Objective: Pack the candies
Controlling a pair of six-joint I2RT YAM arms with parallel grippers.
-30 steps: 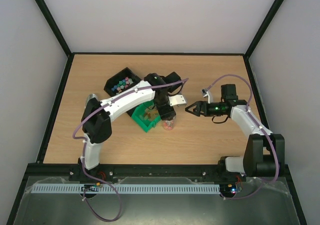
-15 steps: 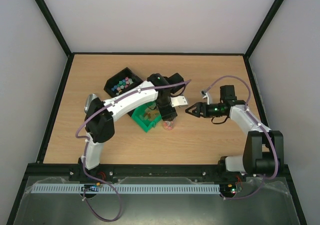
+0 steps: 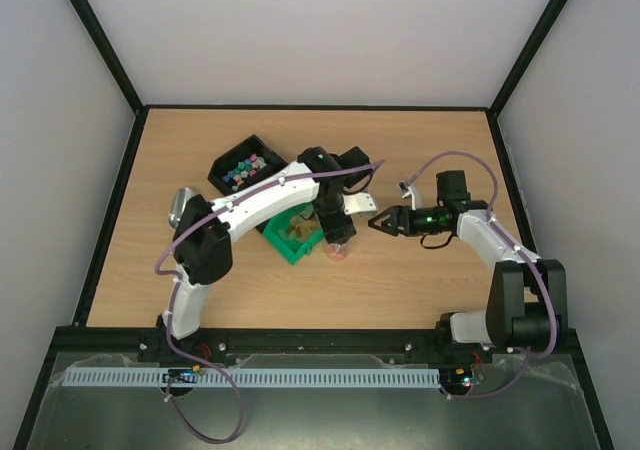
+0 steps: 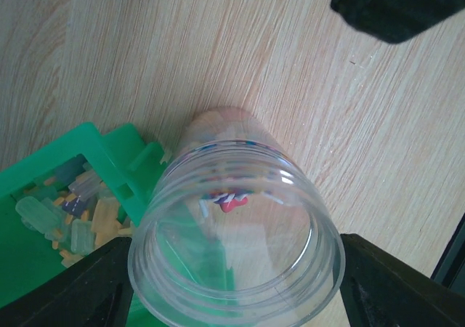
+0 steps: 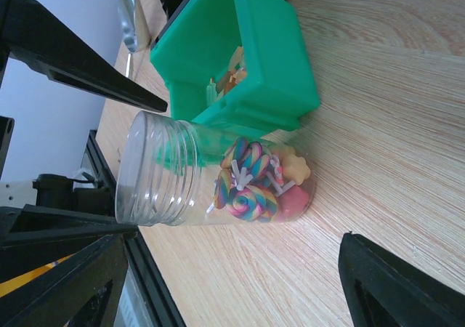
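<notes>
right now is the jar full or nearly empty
Nearly empty. The clear jar holds only a shallow layer of candies at its base, with bare plastic above them up to the uncapped mouth.

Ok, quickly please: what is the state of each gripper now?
Left gripper: closed on the clear jar, which holds a few candies.
Right gripper: open, holding nothing.

The tabletop (image 3: pixel 420 280) was lit brightly and evenly from above, and only soft, faint shadows were cast on it. Small white glints were seen on the rim of the jar (image 4: pixel 236 232). The dark fingers (image 5: pixel 407 287) close to the wrist cameras were blurred.
</notes>
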